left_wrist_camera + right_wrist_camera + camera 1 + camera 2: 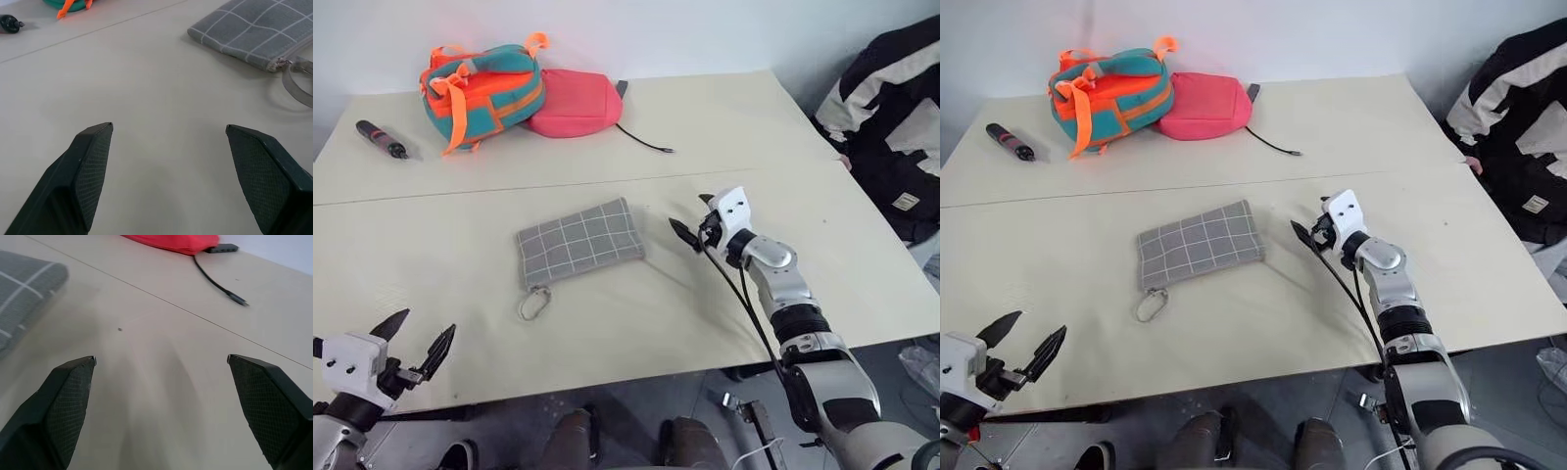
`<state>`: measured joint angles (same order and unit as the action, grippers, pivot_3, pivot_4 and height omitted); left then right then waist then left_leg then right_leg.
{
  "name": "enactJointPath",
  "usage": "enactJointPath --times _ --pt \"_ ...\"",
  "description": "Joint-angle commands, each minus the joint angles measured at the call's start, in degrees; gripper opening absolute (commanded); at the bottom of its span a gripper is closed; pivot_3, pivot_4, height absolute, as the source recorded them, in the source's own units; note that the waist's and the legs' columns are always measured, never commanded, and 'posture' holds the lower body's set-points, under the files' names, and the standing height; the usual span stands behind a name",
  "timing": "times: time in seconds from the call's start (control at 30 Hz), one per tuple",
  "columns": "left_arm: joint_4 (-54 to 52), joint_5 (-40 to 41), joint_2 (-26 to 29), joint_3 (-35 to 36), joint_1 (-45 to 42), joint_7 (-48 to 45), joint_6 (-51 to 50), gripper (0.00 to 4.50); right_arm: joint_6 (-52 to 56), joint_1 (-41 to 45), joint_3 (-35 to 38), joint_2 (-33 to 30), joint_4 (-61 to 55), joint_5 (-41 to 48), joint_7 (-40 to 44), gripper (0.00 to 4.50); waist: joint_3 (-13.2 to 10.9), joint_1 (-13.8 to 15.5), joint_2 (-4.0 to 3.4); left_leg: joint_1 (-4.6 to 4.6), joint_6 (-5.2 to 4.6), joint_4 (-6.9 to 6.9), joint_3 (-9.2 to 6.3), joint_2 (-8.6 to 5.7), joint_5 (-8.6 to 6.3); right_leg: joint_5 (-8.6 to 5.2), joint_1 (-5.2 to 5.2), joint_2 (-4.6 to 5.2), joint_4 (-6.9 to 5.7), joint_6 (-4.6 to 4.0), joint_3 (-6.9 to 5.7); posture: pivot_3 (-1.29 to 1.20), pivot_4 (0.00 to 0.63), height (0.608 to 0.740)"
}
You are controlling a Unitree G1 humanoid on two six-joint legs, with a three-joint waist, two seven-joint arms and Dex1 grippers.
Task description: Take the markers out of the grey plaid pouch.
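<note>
Cream desk (607,294), a seam running across it left to right. Far left on the desk: teal-and-orange bag (481,90), with a pink pouch (576,102) touching its right side. A black cable (643,140) trails from behind the pink pouch toward the right. Grey plaid pouch (579,241) lies flat near the desk's middle, closed as far as can be seen, its metal clip ring (534,303) on the near left corner, resting on the desk. No markers visible outside it. Dark pen-like tool (382,140) at far left, well apart from the bag.

Right hand (693,227) just right of the plaid pouch, not touching it, fingers spread, released. Left hand (414,341) at the near left edge, spread wide, holding nothing.
</note>
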<state>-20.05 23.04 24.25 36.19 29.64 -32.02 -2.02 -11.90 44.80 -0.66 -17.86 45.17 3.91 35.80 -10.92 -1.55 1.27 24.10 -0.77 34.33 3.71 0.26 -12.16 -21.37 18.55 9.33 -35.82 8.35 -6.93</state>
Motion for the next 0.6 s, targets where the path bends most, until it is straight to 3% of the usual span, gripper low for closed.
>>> enactJointPath --times 0.03,0.37,0.5,0.6 --pt "-2.10 0.76 -0.53 1.95 0.68 0.83 1.59 3.93 -1.59 1.10 0.44 -0.23 -0.52 0.28 0.96 4.50 0.00 0.01 0.00 0.00 0.00 0.00 0.00 0.00 0.00 0.00 0.00 0.00 0.00 0.00 0.00 0.00 0.150 0.740" --pt "3.02 -1.44 3.73 -1.21 -7.04 0.43 1.58 3.93 3.03 -1.74 1.11 0.23 -10.15 3.70 4.03 4.50 0.00 -0.06 0.00 0.00 0.00 0.00 0.02 0.00 0.00 0.00 0.02 -0.01 -0.03 0.00 0.02 0.00 0.150 0.740" --pt "7.35 -4.09 6.87 -3.42 -12.41 -0.39 2.97 3.99 6.65 -2.42 0.02 2.33 -15.24 4.13 2.86 3.61 0.00 -0.05 0.00 -0.01 0.01 -0.01 -0.01 0.01 0.00 0.00 0.03 -0.02 -0.06 0.00 0.01 0.00 0.150 0.740" --pt "11.80 -6.80 9.56 -5.32 -16.09 -1.70 5.55 3.99 6.79 -2.83 -1.72 4.52 -17.06 2.68 1.68 2.58 0.01 -0.08 0.00 -0.01 0.02 -0.02 0.01 0.01 0.00 0.00 0.06 -0.05 -0.08 0.00 0.02 0.00 0.150 0.740"
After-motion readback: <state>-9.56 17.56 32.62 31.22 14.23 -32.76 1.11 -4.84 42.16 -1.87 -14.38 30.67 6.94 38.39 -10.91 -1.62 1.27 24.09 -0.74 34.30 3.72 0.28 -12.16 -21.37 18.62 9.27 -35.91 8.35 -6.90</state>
